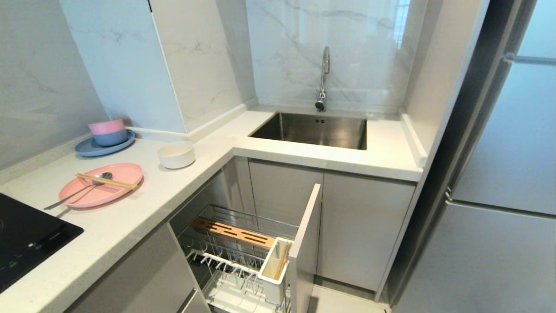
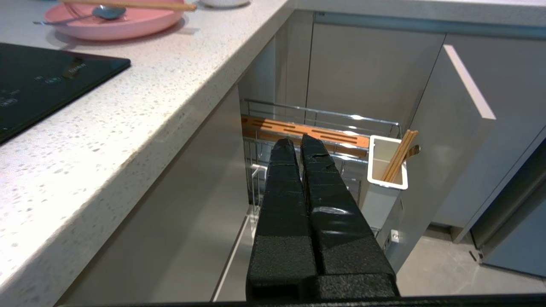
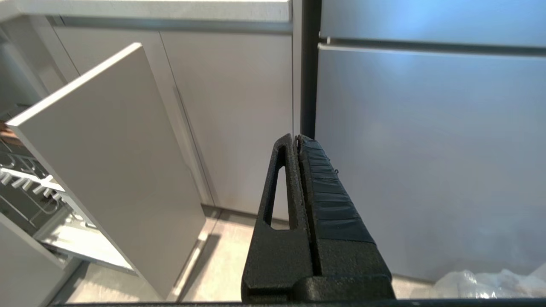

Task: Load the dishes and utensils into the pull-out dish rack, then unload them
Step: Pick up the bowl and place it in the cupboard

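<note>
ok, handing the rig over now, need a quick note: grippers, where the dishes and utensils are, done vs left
Left gripper: shut, empty, parked low in front of the rack.
Right gripper: shut, empty, parked facing the steel fridge door.
Chrome wire pull-out dish rack: pulled open, no dishes in it; some sticks stand in its white plastic caddy.
On the white speckled counter: flat pale-pink plate carrying the wooden chopsticks and grey metal spoon; plain white bowl beside it.
Done: rack open. Left: all loading, then unloading.

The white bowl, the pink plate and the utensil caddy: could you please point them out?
white bowl (image 1: 176, 155), head view, outer side wall.
pink plate (image 1: 117, 191), head view, bare right surface.
utensil caddy (image 2: 377, 160), left wrist view, inner wall.
</note>
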Controlling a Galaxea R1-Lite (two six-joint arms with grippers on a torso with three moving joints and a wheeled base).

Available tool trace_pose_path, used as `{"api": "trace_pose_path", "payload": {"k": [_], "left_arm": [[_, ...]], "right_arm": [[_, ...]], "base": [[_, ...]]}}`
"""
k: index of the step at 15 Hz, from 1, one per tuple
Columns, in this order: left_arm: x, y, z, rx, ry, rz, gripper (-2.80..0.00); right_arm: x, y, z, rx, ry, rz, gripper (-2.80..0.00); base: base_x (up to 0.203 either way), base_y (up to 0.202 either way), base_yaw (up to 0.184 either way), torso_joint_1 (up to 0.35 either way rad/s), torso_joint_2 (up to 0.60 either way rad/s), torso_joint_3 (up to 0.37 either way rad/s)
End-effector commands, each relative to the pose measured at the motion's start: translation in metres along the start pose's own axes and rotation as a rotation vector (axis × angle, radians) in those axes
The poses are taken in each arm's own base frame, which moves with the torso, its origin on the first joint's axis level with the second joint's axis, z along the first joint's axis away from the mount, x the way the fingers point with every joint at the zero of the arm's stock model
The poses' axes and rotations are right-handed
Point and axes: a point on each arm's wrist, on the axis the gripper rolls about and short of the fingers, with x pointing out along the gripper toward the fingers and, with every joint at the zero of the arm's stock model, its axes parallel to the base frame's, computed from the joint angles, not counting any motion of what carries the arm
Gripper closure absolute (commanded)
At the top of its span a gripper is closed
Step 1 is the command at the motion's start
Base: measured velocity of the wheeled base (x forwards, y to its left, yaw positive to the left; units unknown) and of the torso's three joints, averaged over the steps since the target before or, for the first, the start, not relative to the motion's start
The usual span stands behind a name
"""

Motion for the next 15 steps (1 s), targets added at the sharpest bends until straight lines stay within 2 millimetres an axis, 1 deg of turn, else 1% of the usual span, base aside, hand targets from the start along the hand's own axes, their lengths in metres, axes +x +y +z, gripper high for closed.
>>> {"api": "trace_pose_path", "payload": {"k": [1,15], "left_arm": [[0.0000,0.0000,-0.0001,0.000,0.000,0.000,0.00],[0.0000,0.0000,0.0001,0.002,-0.001,0.000,0.00]], "right_arm": [[0.0002,0.0000,-0.0004,0.000,0.002,0.000,0.00],[0.0002,0.0000,-0.0004,0.000,0.002,0.000,0.00]], "base": [[0.000,0.000,0.000,0.002,0.00,-0.200],[0.000,0.000,0.000,0.004,0.00,-0.197]]}}
